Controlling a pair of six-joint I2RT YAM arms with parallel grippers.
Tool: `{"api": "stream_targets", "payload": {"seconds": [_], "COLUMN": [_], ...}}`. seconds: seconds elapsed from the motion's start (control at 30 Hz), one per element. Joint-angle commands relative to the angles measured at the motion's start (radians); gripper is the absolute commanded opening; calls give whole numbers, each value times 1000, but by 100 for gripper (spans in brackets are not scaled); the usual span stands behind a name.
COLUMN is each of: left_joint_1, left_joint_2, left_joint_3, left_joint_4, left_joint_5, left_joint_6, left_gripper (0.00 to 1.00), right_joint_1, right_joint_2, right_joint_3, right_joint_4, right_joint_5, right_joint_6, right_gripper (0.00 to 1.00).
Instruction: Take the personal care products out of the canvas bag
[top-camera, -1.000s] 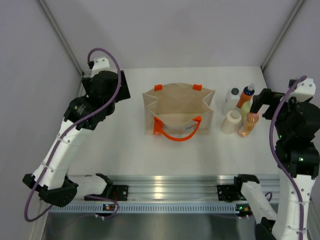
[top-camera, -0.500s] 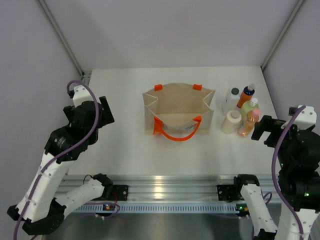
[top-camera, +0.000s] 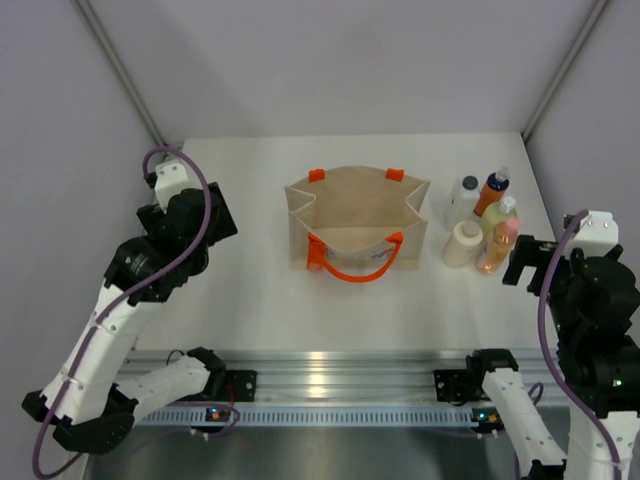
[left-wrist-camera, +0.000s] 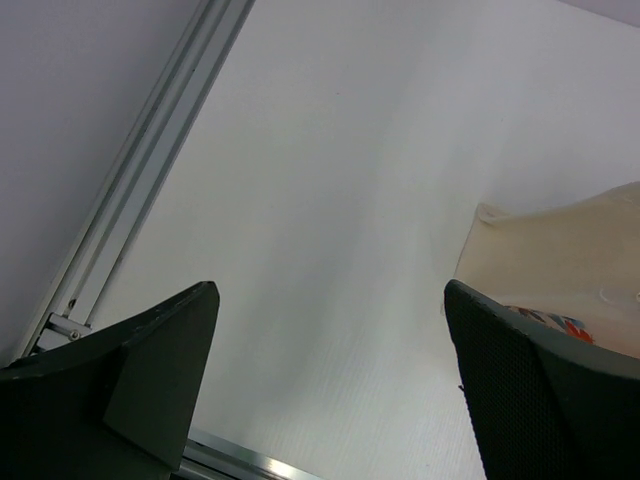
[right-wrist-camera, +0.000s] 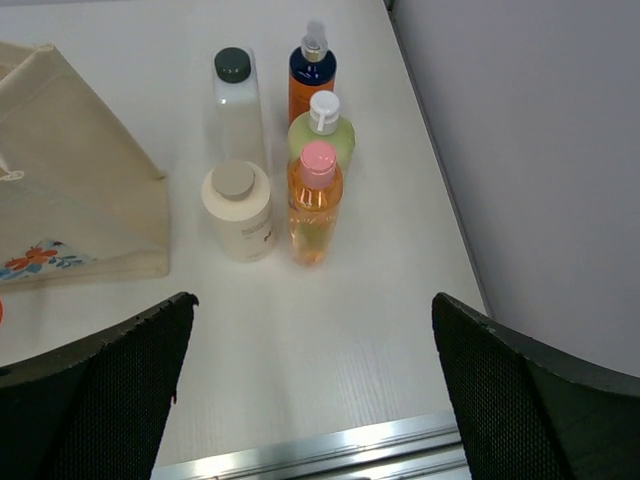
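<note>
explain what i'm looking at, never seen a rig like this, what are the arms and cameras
Two robot arms are bolted to a table, each ending in a two-finger gripper. One picture looks down from above; the other two come from wrist cameras, so the dark shapes in their lower corners are the left gripper and right gripper, both open, holding nothing. On the table stands an orange-handled canvas bag; beside it, five small bottles, all outside the bag.
</note>
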Motion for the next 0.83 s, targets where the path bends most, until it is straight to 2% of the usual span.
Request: {"api": "stream_targets", "payload": {"seconds": [0.0,0.2,0.43,0.8], "left_joint_1": [3,2,3,3], "left_joint_2": [13,-10,-39,-51], "left_joint_3": [57,12,-49,-31], "left_joint_4": [2,0,0,-3], "left_joint_5": [-42,-50,-19,-21], "left_joint_6": [-26,-28,-63,-39], "left_gripper": [99,99,99,99], "right_joint_1": [45,64,91,113], "right_joint_2": [18,-5,-7,13], "right_joint_3": [37,-3,-26,-23], "right_joint_4": [0,3,38,50], "right_joint_5": [62,13,56,76], "right_joint_6": [-24,-6,19,31], "right_gripper": [99,99,100,100]}}
